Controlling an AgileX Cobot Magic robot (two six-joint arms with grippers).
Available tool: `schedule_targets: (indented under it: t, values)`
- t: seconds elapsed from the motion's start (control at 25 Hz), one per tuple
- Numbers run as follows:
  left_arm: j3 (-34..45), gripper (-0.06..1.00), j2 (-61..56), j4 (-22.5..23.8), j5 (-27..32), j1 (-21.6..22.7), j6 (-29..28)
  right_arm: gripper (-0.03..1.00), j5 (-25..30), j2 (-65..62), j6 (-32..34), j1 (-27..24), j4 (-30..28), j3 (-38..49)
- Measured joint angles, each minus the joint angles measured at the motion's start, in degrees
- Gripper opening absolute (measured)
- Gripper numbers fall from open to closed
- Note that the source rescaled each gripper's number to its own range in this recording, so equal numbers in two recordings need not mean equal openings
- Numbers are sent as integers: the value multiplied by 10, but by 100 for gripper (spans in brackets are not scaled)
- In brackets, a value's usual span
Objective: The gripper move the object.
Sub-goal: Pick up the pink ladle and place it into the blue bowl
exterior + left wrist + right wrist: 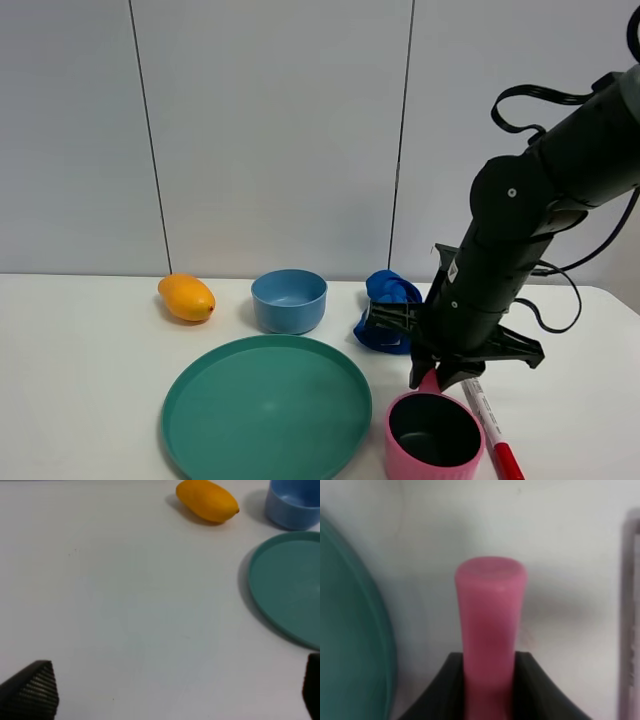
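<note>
One each: mango (186, 297), bowl (289, 300), plate (265, 412), saucepan (434, 432), marker (487, 415), blue cloth (386, 298).

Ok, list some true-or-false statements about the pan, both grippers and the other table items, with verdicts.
1. The right gripper is shut on the handle of the pink saucepan. True.
2. The pink saucepan sits inside the green plate. False: it is beside the plate, outside its rim.
3. The left gripper holds the mango. False: it is open and empty, and the mango lies well away from it.
4. The blue bowl stands behind the green plate in the high view. True.
5. A marker lies next to the pink saucepan. True.
</note>
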Motion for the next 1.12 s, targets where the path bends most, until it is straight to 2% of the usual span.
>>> schedule_targets:
  t: [0.4, 0.64, 0.84, 1.12]
  values:
    - [0, 100, 0, 0, 0, 0, 0, 0, 73, -114, -83, 0, 34, 0]
    - [0, 100, 0, 0, 0, 0, 0, 0, 64, -169, -131, 0, 45, -11]
    - [0, 100, 0, 0, 0, 0, 0, 0, -13, -174, -194, 0, 23, -44]
    - [0, 100, 0, 0, 0, 0, 0, 0, -169, -155, -268, 0, -6, -51]
